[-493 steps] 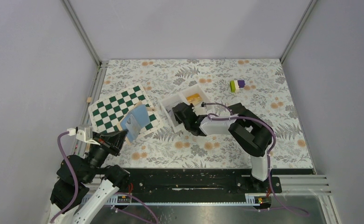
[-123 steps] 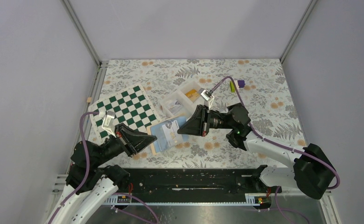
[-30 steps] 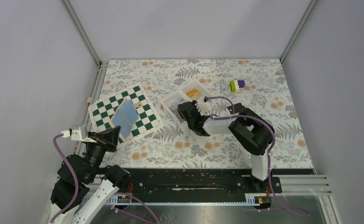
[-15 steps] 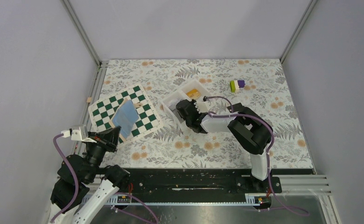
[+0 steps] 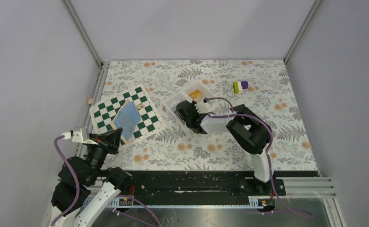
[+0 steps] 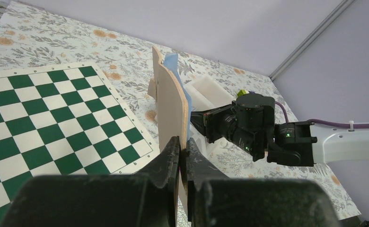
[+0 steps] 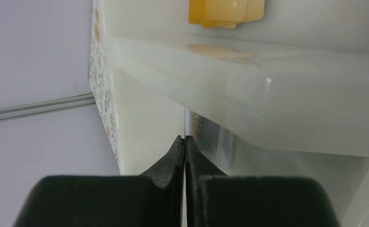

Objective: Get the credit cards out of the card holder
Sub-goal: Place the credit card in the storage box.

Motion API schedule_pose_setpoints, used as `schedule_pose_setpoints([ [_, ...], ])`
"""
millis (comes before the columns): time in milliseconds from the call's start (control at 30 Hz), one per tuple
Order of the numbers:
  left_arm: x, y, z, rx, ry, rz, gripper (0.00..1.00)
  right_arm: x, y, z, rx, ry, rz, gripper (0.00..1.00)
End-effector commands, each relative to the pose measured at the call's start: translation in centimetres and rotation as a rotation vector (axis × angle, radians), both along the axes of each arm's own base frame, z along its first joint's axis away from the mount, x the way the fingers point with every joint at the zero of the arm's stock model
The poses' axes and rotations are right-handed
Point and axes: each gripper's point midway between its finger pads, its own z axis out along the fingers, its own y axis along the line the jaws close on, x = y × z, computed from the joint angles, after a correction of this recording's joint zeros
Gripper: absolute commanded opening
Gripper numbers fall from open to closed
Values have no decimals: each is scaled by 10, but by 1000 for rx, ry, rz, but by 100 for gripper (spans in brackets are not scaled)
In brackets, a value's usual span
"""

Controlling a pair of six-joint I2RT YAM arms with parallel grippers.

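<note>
My left gripper is shut on the lower edge of the card holder. It holds the holder upright above the chequered board, tan back towards the camera, blue inside facing away. My right gripper is low in the near compartment of the white tray. It is shut on a thin credit card seen edge-on. Another pale printed credit card lies on the tray floor beside the fingertips.
The white two-compartment tray sits mid-table, with a yellow piece in its far compartment. The green-and-white chequered board lies at the left. A green-and-purple block stands at the back right.
Over the last second my right gripper has shifted slightly left and further into the tray's near compartment. My left gripper and the holder have not moved.
</note>
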Motion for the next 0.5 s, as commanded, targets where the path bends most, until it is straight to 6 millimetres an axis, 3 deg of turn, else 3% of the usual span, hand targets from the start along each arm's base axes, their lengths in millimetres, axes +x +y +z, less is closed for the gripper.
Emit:
schedule_pose_setpoints([
  [0, -22, 12, 30, -86, -152, -16, 0, 6, 3, 4, 8, -7, -38, 0],
  [100, -22, 12, 30, -88, -154, -17, 0, 7, 6, -1, 4, 12, -27, 2],
  [267, -23, 12, 29, -89, -152, -18, 0, 5, 5, -6, -16, 37, -18, 17],
  [467, -23, 12, 29, -91, -152, -19, 0, 5, 0, 0, -51, 28, -13, 25],
])
